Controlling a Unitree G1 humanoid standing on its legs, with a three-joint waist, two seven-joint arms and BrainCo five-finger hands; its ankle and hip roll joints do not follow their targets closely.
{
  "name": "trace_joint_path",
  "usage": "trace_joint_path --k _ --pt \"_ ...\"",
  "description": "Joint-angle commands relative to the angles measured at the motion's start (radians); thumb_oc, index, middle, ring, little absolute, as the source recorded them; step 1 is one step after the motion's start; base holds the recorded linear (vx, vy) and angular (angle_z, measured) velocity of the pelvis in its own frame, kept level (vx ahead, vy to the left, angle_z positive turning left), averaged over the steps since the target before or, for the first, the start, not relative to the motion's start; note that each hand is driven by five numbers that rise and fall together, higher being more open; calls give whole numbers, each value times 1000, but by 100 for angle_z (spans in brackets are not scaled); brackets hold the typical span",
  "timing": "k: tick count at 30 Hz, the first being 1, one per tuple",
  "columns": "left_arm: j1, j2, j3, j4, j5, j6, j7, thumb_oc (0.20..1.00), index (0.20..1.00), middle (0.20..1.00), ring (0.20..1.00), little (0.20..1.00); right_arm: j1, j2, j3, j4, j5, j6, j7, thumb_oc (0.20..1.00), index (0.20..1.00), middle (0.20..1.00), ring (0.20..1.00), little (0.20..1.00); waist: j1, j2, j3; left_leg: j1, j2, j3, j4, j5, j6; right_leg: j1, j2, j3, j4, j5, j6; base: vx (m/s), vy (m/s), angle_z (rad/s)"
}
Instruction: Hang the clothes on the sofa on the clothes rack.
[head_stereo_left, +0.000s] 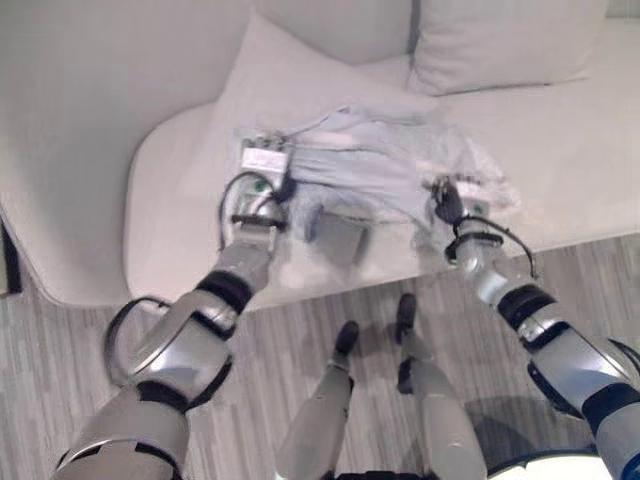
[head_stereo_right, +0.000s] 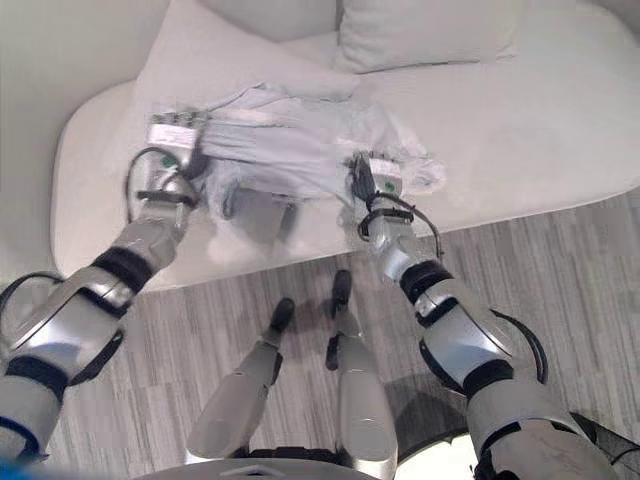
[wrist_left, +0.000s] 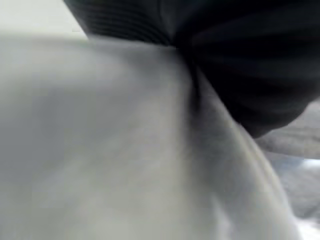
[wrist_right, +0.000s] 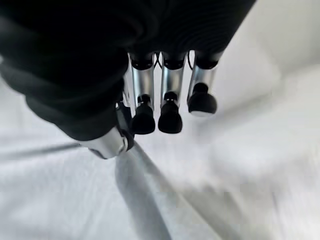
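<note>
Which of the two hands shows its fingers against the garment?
The right hand: its fingers curl down toward the pale garment. The left hand is buried in cloth.

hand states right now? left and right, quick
Left hand: at the left end of the pale garment on the sofa; fingers hidden by cloth, cannot tell.
Right hand: fingers curled, pinching a fold of the garment against the thumb.

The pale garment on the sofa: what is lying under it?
Under the pale garment a white cushion shows on the sofa seat. The left robot hand and the right robot hand are at its two ends. Anything beneath the folds is covered.
</note>
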Motion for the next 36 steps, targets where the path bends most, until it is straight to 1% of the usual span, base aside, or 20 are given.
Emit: trace_joint_path --k 1,5,9,10,11,12,17,19,21,22,23,24,26,27,29,30,33,34,35,36 --pt "45 114 108 -56 42 22 14 200 200 200 200 200 123 -51 -88 -26 -43 28 -37 200 200 200 200 200 29 53 -90 172 105 57 -295 61 13 130 -89 37 42 -157 113 42 77 -8" --pt "274 185 269 -286 129 -40 -36 200 200 200 200 200 293 -38 -162 -184 -123 0 34 200 200 200 200 200 24 59 -186 264 90 85 -295 31 34 208 -105 77 -14 -122 125 53 99 -25" --pt "375 227 337 -384 156 -74 -73 200 200 200 200 200 367 -15 -182 -243 -104 -27 103 200 200 200 200 200 26 69 -239 307 68 101 -295 16 48 236 -131 98 -31 -106 140 6 122 -33" --pt "393 239 354 -409 160 -85 -81 200 200 200 200 200 389 -8 -187 -266 -88 -38 123 410 410 410 410 410 25 69 -255 319 61 103 -295 12 53 244 -139 101 -30 -103 144 4 77 -25" --pt "406 248 367 -424 163 -93 -86 200 200 200 200 200 403 -4 -183 -271 -79 -48 141 580 580 580 580 580 24 71 -265 329 54 107 -295 8 56 249 -148 104 -29 -99 149 11 176 -22" --pt "422 260 376 -440 165 -108 -92 200 200 200 200 200 425 7 -170 -276 -75 -60 164 1000 1000 1000 1000 1000 18 80 -290 352 32 112 -295 -2 67 258 -171 115 -27 -80 162 -28 185 -16" --pt "451 289 400 -454 168 -120 -120 200 200 200 200 200 473 8 -169 -315 -59 -77 217 1000 1000 1000 1000 1000 -2 96 -326 394 -11 147 -295 -16 86 258 -214 158 -36 -28 197 -27 147 -17" --pt "454 291 401 -457 167 -122 -125 200 200 200 200 200 478 6 -170 -323 -57 -82 221 1000 1000 1000 1000 1000 -5 100 -327 400 -20 159 -295 -15 90 252 -220 170 -38 -11 206 -44 139 -29" --pt "451 297 401 -463 164 -130 -132 200 200 200 200 200 497 1 -174 -344 -47 -94 237 1000 1000 1000 1000 1000 -13 109 -326 413 -40 194 -295 -13 96 237 -238 194 -44 32 226 -37 169 -21" --pt "451 297 401 -463 164 -131 -133 200 200 200 200 200 498 1 -174 -344 -47 -93 237 1000 1000 1000 1000 1000 -11 111 -329 417 -39 195 -295 -22 99 242 -237 193 -48 25 227 -54 105 -26" --pt "439 303 394 -464 168 -130 -140 200 200 200 200 200 505 2 -176 -360 -34 -99 242 1000 1000 1000 1000 1000 -26 115 -317 416 -56 212 -295 -8 101 221 -245 207 -36 66 239 -40 96 -33" --pt "428 305 387 -467 171 -134 -142 200 200 200 200 200 507 4 -173 -361 -36 -96 241 1000 1000 1000 1000 1000 -30 120 -308 421 -61 216 -295 -12 106 208 -242 209 -12 73 242 -139 129 -32" --pt "411 306 377 -469 175 -136 -144 200 200 200 200 200 509 2 -173 -368 -38 -93 238 1000 1000 1000 1000 1000 -25 129 -292 422 -60 228 -295 -9 110 194 -234 192 37 34 237 -128 84 -22" --pt "384 310 360 -474 173 -143 -156 200 200 200 200 200 511 8 -168 -370 -16 -100 245 1000 1000 1000 1000 1000 -26 158 -273 419 -46 239 -295 6 111 200 -221 127 141 -71 192 -167 86 -23" --pt "345 316 341 -479 173 -149 -163 200 200 200 200 200 515 12 -160 -386 2 -113 246 1000 1000 1000 1000 1000 -37 173 -268 419 -39 227 -295 16 116 236 -181 128 268 -176 158 -226 73 -4" --pt "288 313 311 -476 151 -160 -183 200 200 200 200 200 509 17 -146 -391 35 -135 250 1000 1000 1000 1000 1000 -22 176 -291 403 -42 219 -295 26 120 272 -130 144 375 -287 129 -184 4 26" --pt "265 305 301 -487 146 -163 -191 200 200 200 200 200 493 23 -124 -403 64 -149 281 1000 1000 1000 1000 1000 2 168 -309 395 -53 218 -295 31 118 293 -123 133 351 -299 120 -25 -31 19" --pt "268 300 298 -498 142 -172 -194 200 200 200 200 200 500 28 -112 -398 96 -159 298 1000 1000 1000 1000 1000 20 160 -337 393 -57 217 -295 28 111 340 -128 113 267 -320 123 42 -44 -28" --pt "269 300 299 -499 142 -172 -194 200 200 200 200 200 500 28 -112 -398 96 -159 298 1000 1000 1000 1000 1000 19 161 -337 393 -57 216 -295 28 111 342 -128 111 264 -318 123 48 -41 -33" --pt "271 271 291 -502 123 -178 -186 200 200 200 200 200 480 43 -86 -374 103 -154 306 1000 1000 1000 1000 1000 13 167 -341 394 -54 208 -295 30 112 318 -103 140 267 -311 125 -1 -34 -6"
